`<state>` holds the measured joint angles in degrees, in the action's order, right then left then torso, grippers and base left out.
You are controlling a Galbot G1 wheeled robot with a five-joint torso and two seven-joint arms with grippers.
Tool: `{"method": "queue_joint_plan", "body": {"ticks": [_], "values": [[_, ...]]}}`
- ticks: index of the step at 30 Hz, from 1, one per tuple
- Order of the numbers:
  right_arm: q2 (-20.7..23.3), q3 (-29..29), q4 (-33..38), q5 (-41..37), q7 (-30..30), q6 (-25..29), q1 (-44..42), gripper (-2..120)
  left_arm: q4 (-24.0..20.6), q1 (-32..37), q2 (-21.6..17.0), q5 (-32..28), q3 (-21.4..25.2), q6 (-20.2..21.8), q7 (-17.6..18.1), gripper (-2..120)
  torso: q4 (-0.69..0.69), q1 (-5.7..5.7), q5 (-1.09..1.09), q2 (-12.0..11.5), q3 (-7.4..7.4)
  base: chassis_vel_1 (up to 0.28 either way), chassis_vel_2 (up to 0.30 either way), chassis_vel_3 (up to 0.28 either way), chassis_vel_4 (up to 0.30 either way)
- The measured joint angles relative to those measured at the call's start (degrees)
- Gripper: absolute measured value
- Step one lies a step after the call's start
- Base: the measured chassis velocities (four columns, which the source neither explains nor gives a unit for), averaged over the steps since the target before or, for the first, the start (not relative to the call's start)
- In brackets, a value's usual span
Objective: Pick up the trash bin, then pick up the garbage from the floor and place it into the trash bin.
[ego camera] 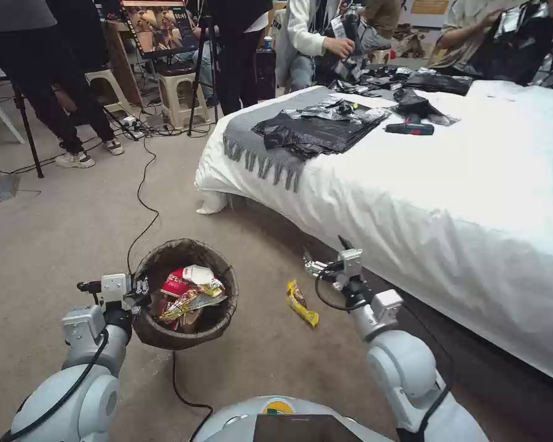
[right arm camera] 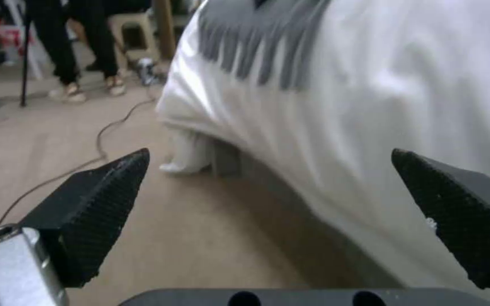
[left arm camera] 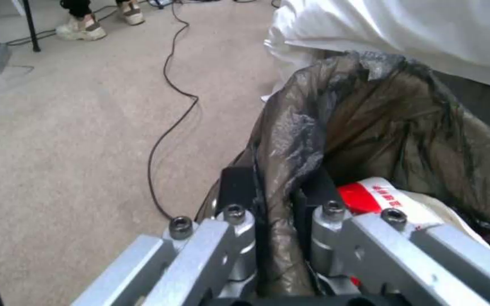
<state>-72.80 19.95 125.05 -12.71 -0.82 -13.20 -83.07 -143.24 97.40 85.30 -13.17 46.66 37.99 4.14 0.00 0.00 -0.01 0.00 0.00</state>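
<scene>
Here the left gripper (ego camera: 142,288) clamps its fingers (left arm camera: 239,187) on the trash bin (ego camera: 166,334) rim at lower left, keeping it near the yellow wrapper (ego camera: 302,302) on the floor (ego camera: 61,233), while the right gripper (ego camera: 325,261), fingers (right arm camera: 95,208) spread wide and empty, hovers right of centre.

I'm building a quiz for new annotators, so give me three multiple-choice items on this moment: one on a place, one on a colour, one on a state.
1. Where does the wrapper still on the floor lie?
A. between the trash bin and the bed
B. on the bed
C. under the stool

2. What colour is that wrapper mainly?
A. blue
B. yellow
C. green

3. How is the left end effector?
A. open above the floor
B. shut on the trash bin's rim
C. resting on the bed

Answers:
1 A: the wrapper lies on the carpet between the trash bin and the bed.
2 B: it looks yellow with brown print.
3 B: the left end effector pinches the bagged rim, while the right end effector hangs open.
</scene>
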Motion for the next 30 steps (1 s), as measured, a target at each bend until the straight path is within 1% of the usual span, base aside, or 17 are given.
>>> {"method": "queue_joint_plan", "body": {"ticks": [4, 5, 8, 9, 10, 12, 13, 15, 17, 21, 26, 30], "values": [[1.64, -3.80, -7.70, -1.21, -2.46, -1.50, 4.25, 100, 0.00, 0.23, 0.00, -0.02, 0.01, 0.03, 0.01, 7, 0.01, 0.00, 0.02, 0.00, 0.00, 0.000, 0.000, 0.000, 0.000], [1.64, -3.80, -7.70, -1.21, -2.46, -1.50, 4.25, 100, 0.00, 0.23, 0.00, -0.02, 0.01, 0.03, 0.01, 7, 0.01, 0.00, 0.02, 0.00, 0.00, 0.000, 0.000, 0.000, 0.000], [2.26, -5.21, -11.82, -2.78, -2.91, -2.14, 6.09, 100, 0.00, 0.31, -0.06, -0.12, 0.16, 0.07, 0.03, 7, 0.00, 0.00, 0.01, 0.00, 0.00, 0.000, 0.000, 0.000, 0.000], [2.26, -5.21, -11.82, -2.78, -2.91, -2.14, 6.09, 100, 0.00, 0.31, -0.06, -0.12, 0.16, 0.07, 0.03, 7, 0.00, 0.00, 0.01, 0.00, 0.00, 0.000, 0.000, 0.000, 0.000], [2.52, -5.65, -14.06, -3.69, -3.35, -2.37, 6.95, 100, 0.00, 0.36, -0.10, -0.27, 0.25, 0.14, 0.06, 7, 0.00, 0.00, 0.02, 0.00, 0.00, 0.000, 0.000, 0.000, 0.000], [2.75, -5.98, -16.42, -5.36, -4.07, -2.86, 7.95, 100, 0.00, 0.41, -0.13, -0.37, 0.27, 0.22, 0.08, 7, 0.00, 0.00, 0.01, 0.00, 0.00, 0.000, 0.000, 0.000, 0.000], [2.75, -5.98, -16.42, -5.36, -4.07, -2.86, 7.95, 100, 0.00, 0.41, -0.13, -0.37, 0.27, 0.22, 0.08, 7, 0.00, 0.00, 0.01, 0.00, 0.00, 0.000, 0.000, 0.000, 0.000], [3.00, -6.45, -19.00, -8.30, -4.59, -3.80, 9.22, 100, 0.00, 0.46, -0.13, -0.41, 0.28, 0.26, 0.10, 7, -0.01, 0.00, 0.01, 0.00, 0.00, 0.000, 0.000, 0.000, 0.000], [3.05, -6.60, -20.06, -9.04, -4.89, -3.95, 9.85, 100, 0.00, 0.48, -0.16, -0.42, 0.26, 0.27, 0.10, 7, -0.01, 0.00, 0.01, 0.00, 0.00, 0.000, 0.000, 0.000, 0.000], [2.83, -7.35, -26.05, -11.49, -6.64, -4.38, 13.61, 100, 0.00, 0.59, -0.20, -0.42, 0.12, 0.32, 0.13, 7, 0.00, 0.00, 0.01, 0.00, 0.00, 0.000, 0.000, 0.000, 0.000], [2.50, -7.84, -28.83, -12.07, -6.84, -4.85, 15.22, 100, 0.00, 0.70, -0.18, -0.42, 0.00, 0.32, 0.12, 7, 0.00, 0.00, 0.02, 0.00, 0.01, 0.000, 0.000, 0.000, 0.000], [2.01, -8.49, -31.98, -14.24, -6.68, -6.45, 16.90, 100, 0.00, 0.76, -0.05, -0.29, -0.22, 0.35, 0.13, 7, -0.01, 0.00, 0.01, 0.00, 0.00, 0.000, 0.000, 0.000, 0.000]]}}
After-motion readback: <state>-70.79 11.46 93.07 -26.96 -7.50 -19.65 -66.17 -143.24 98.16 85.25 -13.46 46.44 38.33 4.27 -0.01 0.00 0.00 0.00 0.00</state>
